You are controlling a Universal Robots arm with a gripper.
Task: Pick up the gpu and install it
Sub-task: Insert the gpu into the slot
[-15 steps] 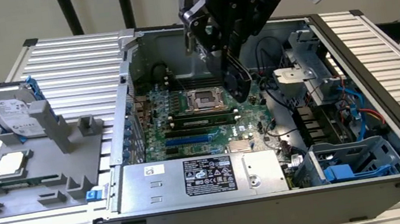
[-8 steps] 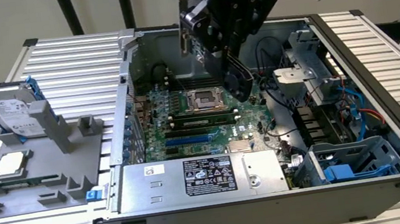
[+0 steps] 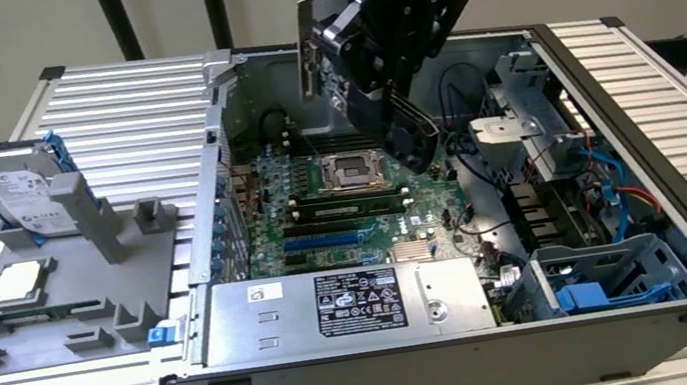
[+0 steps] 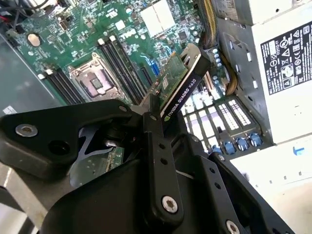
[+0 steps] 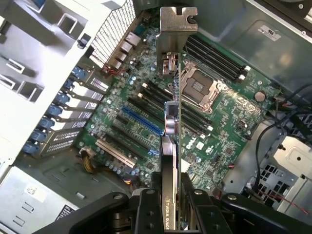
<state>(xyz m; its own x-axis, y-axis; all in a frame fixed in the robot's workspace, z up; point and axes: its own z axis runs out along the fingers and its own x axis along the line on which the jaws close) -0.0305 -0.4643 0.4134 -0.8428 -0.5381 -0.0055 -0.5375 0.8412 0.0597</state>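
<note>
One slatted bench [image 3: 102, 105] is seen, with one open PC case [image 3: 449, 369] laid on its side on it. Inside, one green motherboard [image 3: 321, 226] and one power supply box [image 3: 347, 308] can be counted. Over on the exterior view's left, one grey holder [image 3: 75, 291] is parked on the bench, with one hard drive [image 3: 13, 193] stood upright in it and one processor chip [image 3: 17, 284] laid flat just beside.

One gpu [image 5: 171, 122] is pinched edge-on in the claw [image 5: 170, 195], which is clenched on the card. The card is held over the motherboard, near the CPU socket [image 5: 200, 87], its silver bracket [image 5: 178, 22] at the end farthest from the claw. Whether its edge is touching a slot can't really be made out; it's probably apart.
</note>
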